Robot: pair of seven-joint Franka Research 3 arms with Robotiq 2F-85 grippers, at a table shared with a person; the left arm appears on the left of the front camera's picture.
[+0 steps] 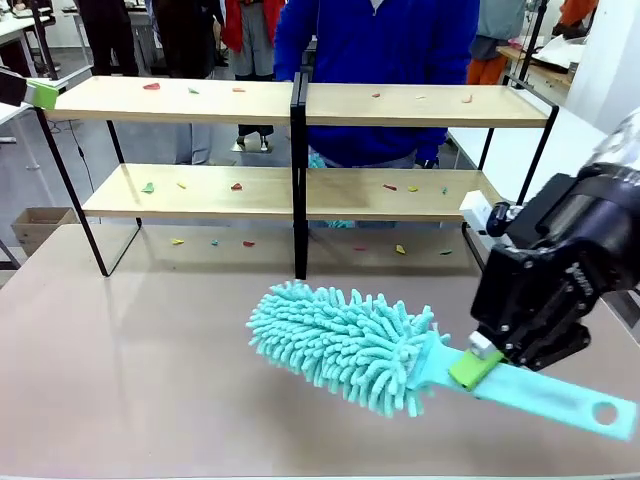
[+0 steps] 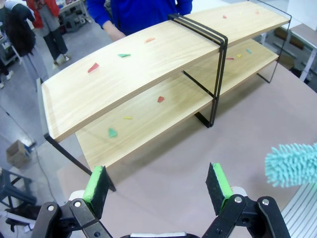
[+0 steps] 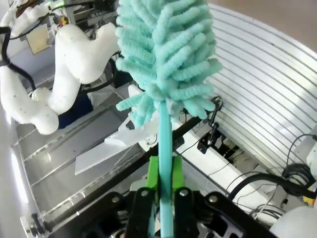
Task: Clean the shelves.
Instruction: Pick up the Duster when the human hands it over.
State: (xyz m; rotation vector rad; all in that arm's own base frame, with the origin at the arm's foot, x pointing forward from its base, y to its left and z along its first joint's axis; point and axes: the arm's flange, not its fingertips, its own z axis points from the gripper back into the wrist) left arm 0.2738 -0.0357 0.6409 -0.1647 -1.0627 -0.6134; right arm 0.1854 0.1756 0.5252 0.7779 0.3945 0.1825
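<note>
Right gripper (image 1: 478, 365) is clamping the flat handle of a teal chenille duster (image 1: 345, 345), its fluffy head hanging over the tabletop (image 1: 150, 380) in front of the shelves (image 1: 200, 100). Left gripper (image 2: 157, 191) is hovering off the shelves' left end, jaws spread wide, holding nothing. Small coloured scraps (image 1: 236, 186) are lying on both boards and beneath the shelves. Person in a blue top (image 1: 370, 60) is standing behind the shelves.

No writing, label, brand or number can be read on the shelves (image 1: 200, 100) or anything else.
</note>
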